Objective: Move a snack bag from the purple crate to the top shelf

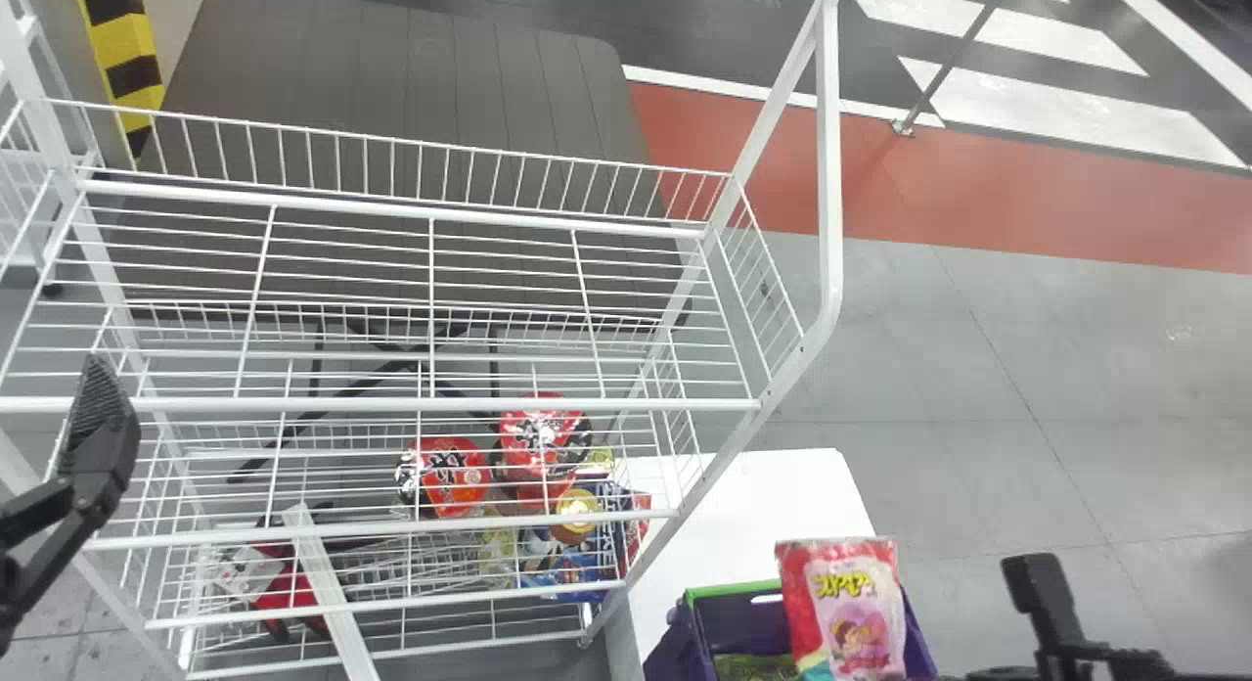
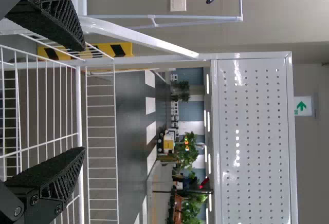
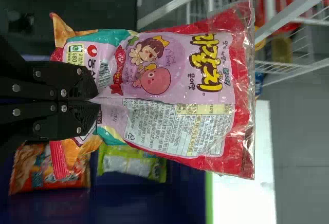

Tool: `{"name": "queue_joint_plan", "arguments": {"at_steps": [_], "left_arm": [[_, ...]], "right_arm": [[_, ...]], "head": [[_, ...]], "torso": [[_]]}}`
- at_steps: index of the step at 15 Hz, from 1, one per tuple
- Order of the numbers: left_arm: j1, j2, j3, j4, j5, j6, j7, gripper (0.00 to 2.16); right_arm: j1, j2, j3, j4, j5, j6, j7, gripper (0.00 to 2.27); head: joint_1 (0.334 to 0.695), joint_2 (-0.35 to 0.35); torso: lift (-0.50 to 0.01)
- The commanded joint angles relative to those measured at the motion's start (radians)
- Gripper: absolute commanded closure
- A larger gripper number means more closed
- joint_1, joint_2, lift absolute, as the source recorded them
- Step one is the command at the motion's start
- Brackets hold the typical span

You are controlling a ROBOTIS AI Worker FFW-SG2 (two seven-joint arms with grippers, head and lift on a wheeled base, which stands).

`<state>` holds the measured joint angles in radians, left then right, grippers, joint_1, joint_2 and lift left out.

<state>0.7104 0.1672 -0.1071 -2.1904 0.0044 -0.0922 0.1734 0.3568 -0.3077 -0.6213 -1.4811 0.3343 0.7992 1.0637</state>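
The right gripper (image 1: 1003, 674) was clamped on one end of the snack bag (image 1: 849, 603), at the purple crate (image 1: 677, 652). Near the left end of the white rack (image 1: 391, 404), the left gripper (image 1: 98, 436) had its fingers (image 2: 51, 175) apart.

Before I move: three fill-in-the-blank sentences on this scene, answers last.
The red-and-pink plastic snack bag is held by the black gripper on the robot's ____ side.
The black left gripper is not shut but ____.
The purple, green-rimmed crate stands beside a wire shelf rack that is ____ in colour.

Missing words: right; open; white.
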Motion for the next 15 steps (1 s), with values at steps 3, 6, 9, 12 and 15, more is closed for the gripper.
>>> {"name": "queue_joint_plan", "arguments": {"at_steps": [3, 6, 9, 12, 15], "left_arm": [[0.001, 0.0, -0.005, 0.006, -0.008, 0.003, 0.006, 0.13], [0.001, 0.0, -0.005, 0.006, -0.008, 0.003, 0.008, 0.13], [0.001, 0.0, -0.006, 0.011, -0.008, 0.003, 0.008, 0.13], [-0.006, 0.0, -0.017, 0.026, -0.008, 0.0, 0.008, 0.13], [-0.006, 0.002, -0.019, 0.029, -0.008, -0.013, 0.008, 0.13]], "right_arm": [[0.047, 0.076, -0.149, -0.278, -0.08, 0.151, 0.151, 1.57], [0.076, 0.157, -0.21, -0.476, -0.098, 0.21, 0.219, 1.57], [0.082, 0.223, -0.307, -0.647, -0.205, 0.262, 0.3, 1.57], [0.082, 0.28, -0.376, -0.814, -0.279, 0.326, 0.303, 1.57], [0.077, 0.309, -0.422, -0.932, -0.357, 0.406, 0.303, 1.57]], "head": [[0.695, -0.35], [0.695, -0.35], [0.695, -0.35], [0.695, -0.35], [0.695, -0.35]], "torso": [[0.0], [0.0], [0.0], [0.0], [0.0]]}}
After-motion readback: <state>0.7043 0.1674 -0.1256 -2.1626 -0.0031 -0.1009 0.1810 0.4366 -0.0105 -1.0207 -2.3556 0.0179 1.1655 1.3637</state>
